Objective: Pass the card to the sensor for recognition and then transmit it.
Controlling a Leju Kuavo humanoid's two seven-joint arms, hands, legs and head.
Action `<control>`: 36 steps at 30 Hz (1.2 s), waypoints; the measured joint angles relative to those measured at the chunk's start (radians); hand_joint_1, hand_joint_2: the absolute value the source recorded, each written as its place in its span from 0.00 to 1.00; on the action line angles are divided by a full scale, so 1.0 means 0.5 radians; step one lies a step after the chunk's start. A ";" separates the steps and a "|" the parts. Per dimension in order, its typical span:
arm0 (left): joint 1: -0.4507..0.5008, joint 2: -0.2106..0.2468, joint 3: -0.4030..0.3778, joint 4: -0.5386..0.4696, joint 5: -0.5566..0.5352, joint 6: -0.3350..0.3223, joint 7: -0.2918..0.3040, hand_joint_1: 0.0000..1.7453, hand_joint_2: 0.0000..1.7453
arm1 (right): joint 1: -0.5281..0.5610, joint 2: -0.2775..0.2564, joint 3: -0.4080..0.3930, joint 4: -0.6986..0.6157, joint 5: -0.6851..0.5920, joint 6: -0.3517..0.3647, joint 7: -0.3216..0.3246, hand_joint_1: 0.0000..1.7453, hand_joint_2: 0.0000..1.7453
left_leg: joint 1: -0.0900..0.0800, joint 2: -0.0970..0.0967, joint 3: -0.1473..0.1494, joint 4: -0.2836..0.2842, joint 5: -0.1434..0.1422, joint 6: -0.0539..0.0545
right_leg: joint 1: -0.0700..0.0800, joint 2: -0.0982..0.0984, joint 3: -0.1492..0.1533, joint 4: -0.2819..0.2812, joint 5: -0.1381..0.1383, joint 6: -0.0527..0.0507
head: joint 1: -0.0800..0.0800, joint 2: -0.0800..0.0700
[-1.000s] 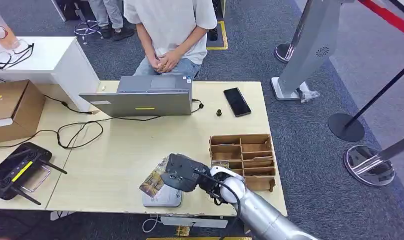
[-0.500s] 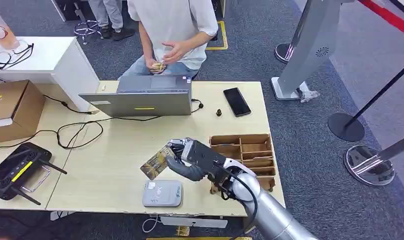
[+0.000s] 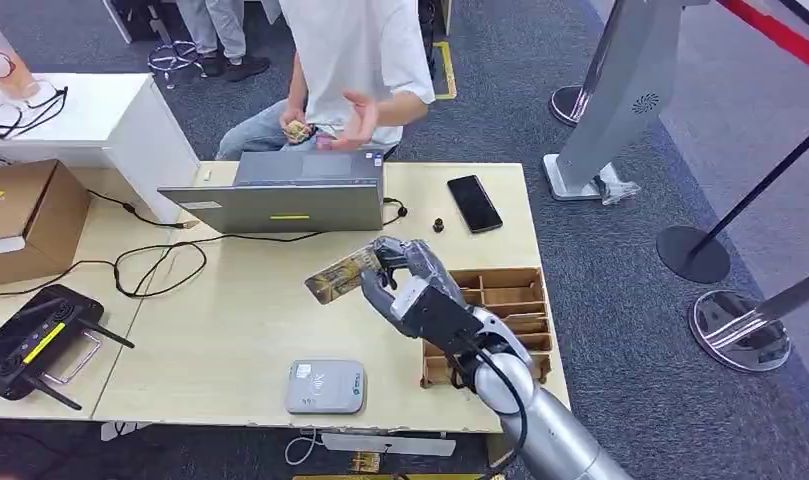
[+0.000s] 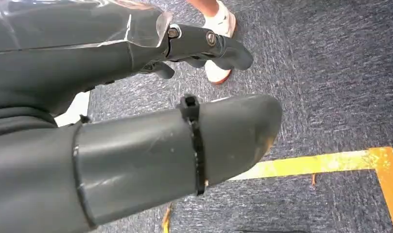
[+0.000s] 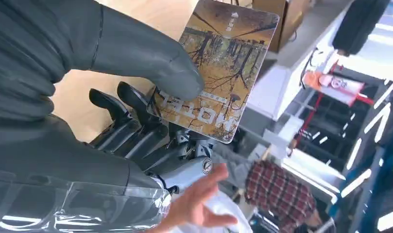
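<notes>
My right hand (image 3: 405, 280) is raised above the middle of the wooden table (image 3: 230, 330) and pinches a card (image 3: 338, 274) with a brown tree picture between thumb and fingers. Close up, the right wrist view has the thumb (image 5: 150, 63) pressed on the card (image 5: 218, 63). The grey card sensor (image 3: 324, 387) lies flat near the table's front edge, below and to the left of the hand. A person (image 3: 365, 60) sits behind the laptop with one palm (image 3: 358, 120) turned up toward me. My left hand (image 4: 204, 43) hangs over the carpet, fingers open, holding nothing.
A grey laptop (image 3: 290, 195) stands at the table's back edge, with a black cable (image 3: 160, 262) looping left. A wooden divider box (image 3: 495, 315) sits just right of my arm, a black phone (image 3: 474, 203) beyond it. A black controller (image 3: 40, 340) and cardboard box (image 3: 20, 215) lie at the left.
My right hand has lifted the card off the sensor and carried it up and away, toward the person. The person has raised a hand, palm up, and leaned forward.
</notes>
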 joint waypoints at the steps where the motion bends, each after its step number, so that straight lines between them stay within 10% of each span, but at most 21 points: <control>1: 0.000 0.000 0.001 0.000 0.000 0.001 -0.001 0.00 0.00 | 0.003 0.000 -0.002 -0.011 0.030 -0.029 -0.011 1.00 1.00 | 0.000 0.000 0.000 0.000 0.000 0.000 | 0.000 0.000 0.000 0.000 0.000 0.000 | 0.000 0.000; 17: -0.002 -0.012 0.008 0.000 -0.052 0.005 0.015 0.00 0.00 | -0.108 0.111 -0.005 0.058 1.313 -0.987 0.146 1.00 1.00 | 0.000 0.000 0.000 0.000 0.000 0.000 | 0.000 0.000 0.000 0.001 0.000 0.000 | 0.000 0.000; 35: -0.002 -0.022 0.008 0.000 -0.079 0.017 0.014 0.00 0.00 | -0.152 0.192 0.002 0.265 1.990 -1.084 0.388 1.00 1.00 | 0.000 0.000 -0.001 0.000 0.000 0.000 | 0.000 0.000 0.000 0.001 0.000 0.000 | 0.000 0.000; 36: -0.003 -0.022 0.007 0.000 -0.080 0.018 0.015 0.00 0.00 | -0.152 0.193 0.003 0.273 1.992 -1.084 0.388 0.75 1.00 | 0.000 0.000 -0.001 0.000 0.000 0.000 | 0.000 0.000 0.000 0.001 0.000 0.000 | 0.000 0.000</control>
